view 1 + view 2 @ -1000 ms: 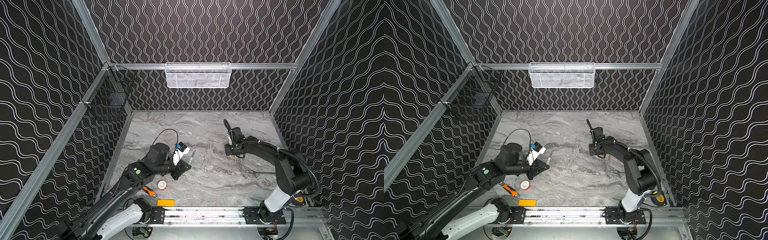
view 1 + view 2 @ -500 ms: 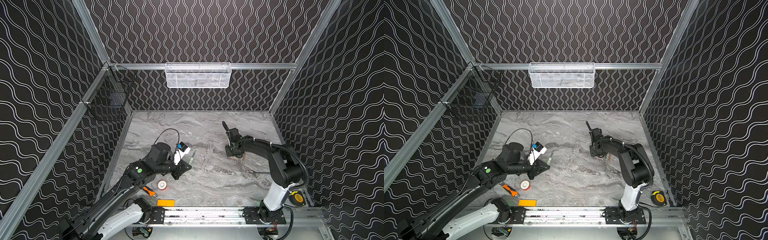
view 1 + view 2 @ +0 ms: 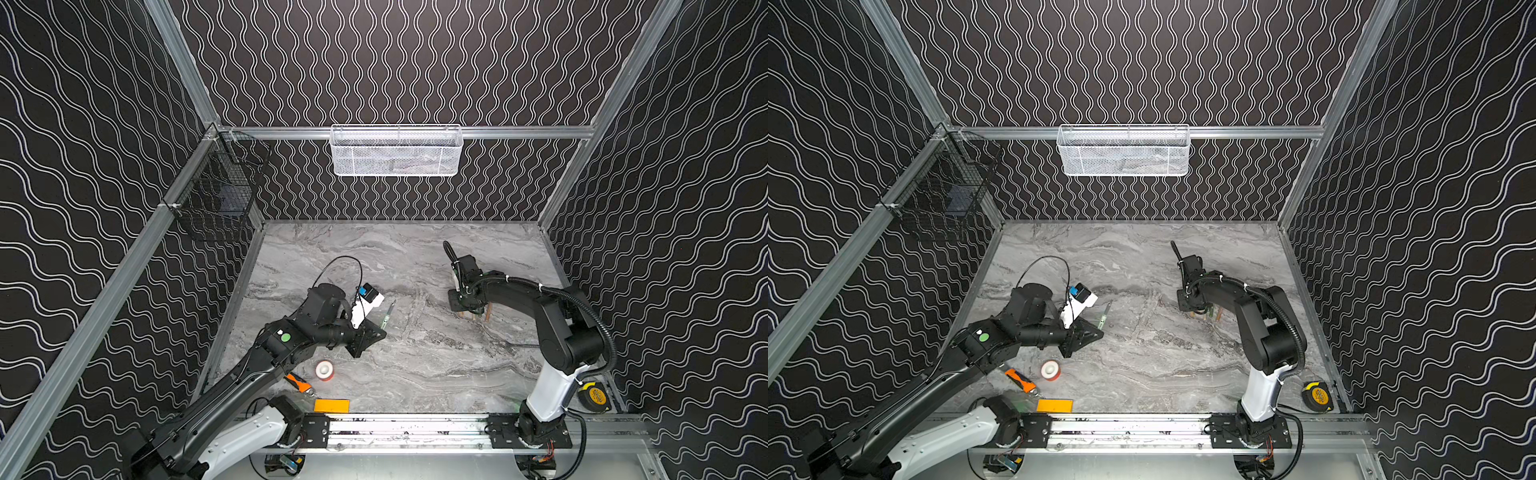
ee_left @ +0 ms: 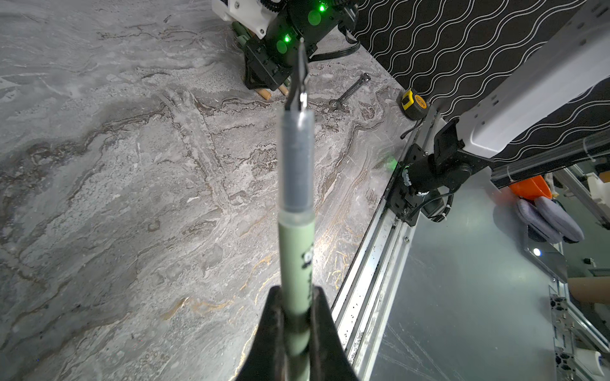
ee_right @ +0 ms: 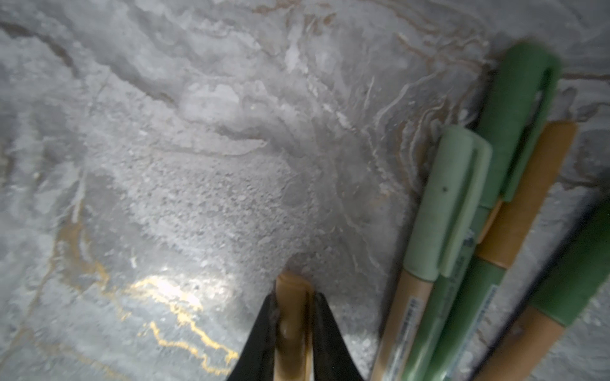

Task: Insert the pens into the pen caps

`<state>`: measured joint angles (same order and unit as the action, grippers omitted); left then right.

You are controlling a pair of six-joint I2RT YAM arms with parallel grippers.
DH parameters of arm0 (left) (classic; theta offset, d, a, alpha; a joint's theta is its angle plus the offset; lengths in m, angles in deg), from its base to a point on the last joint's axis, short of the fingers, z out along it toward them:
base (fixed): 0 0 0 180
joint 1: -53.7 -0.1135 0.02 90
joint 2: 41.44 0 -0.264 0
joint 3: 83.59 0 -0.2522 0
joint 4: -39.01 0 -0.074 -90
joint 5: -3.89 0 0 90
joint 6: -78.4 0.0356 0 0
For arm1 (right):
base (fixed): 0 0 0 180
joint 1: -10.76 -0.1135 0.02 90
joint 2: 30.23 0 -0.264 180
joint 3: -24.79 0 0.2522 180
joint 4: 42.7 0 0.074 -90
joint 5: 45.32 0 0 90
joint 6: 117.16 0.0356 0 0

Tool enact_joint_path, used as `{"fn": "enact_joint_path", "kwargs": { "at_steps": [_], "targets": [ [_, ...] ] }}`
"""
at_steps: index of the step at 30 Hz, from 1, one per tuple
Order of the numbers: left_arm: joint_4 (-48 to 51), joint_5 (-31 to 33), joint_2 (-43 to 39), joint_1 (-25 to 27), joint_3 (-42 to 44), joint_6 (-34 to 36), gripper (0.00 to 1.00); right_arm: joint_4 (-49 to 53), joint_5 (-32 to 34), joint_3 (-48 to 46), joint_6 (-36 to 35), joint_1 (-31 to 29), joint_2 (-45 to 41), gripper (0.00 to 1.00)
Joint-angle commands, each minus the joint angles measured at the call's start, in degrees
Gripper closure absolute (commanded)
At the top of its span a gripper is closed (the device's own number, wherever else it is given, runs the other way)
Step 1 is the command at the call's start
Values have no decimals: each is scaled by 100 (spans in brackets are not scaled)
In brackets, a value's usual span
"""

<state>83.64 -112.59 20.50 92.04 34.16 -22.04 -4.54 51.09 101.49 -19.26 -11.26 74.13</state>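
Observation:
My left gripper point(image 4: 295, 316) is shut on the barrel of a pale green pen point(image 4: 295, 198), whose dark pointed tip sticks out bare ahead of the jaws. In both top views this pen point(image 3: 388, 313) is held well above the table left of the middle. My right gripper point(image 5: 292, 297) is down on the table, shut on a tan pen cap point(image 5: 290, 283); only the cap's rounded end shows. Close beside it lie several pens point(image 5: 442, 211) with green or tan caps fitted. In a top view the right gripper point(image 3: 467, 309) stands right of the middle.
A silver wrench point(image 4: 350, 92) and a yellow tape measure point(image 3: 594, 397) lie near the right arm's base. A red-and-white tape roll point(image 3: 324, 370), an orange-and-black tool point(image 3: 298, 382) and an orange block point(image 3: 331, 405) sit at the front left. Wire baskets point(image 3: 397, 151) hang on the walls.
The right gripper's jaws have closed onto the tan cap, and the right arm's elbow has swung in. The left arm and its pen have stayed put.

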Motion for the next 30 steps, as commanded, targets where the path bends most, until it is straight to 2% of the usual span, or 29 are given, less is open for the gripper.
{"fn": "enact_joint_path", "kwargs": {
  "at_steps": [1,9,16,25,30],
  "targets": [
    [-450,-237,103,-9,26,-188,100,109,-249,-13,-25,-4,-171,83],
    [-1089,-443,321,190,215,-675,100,-112,-924,-125,-13,-13,-675,86],
    [-2231,-473,733,734,538,-1257,100,-1195,-2581,-766,42,-102,-1841,85],
    [-3527,-701,1263,963,916,-1596,100,-1909,-3519,-919,631,-406,-2911,84],
    [-4366,-828,1389,1024,1168,-1748,100,-2565,-3707,-1099,1087,-630,-3404,84]
  ]
}}
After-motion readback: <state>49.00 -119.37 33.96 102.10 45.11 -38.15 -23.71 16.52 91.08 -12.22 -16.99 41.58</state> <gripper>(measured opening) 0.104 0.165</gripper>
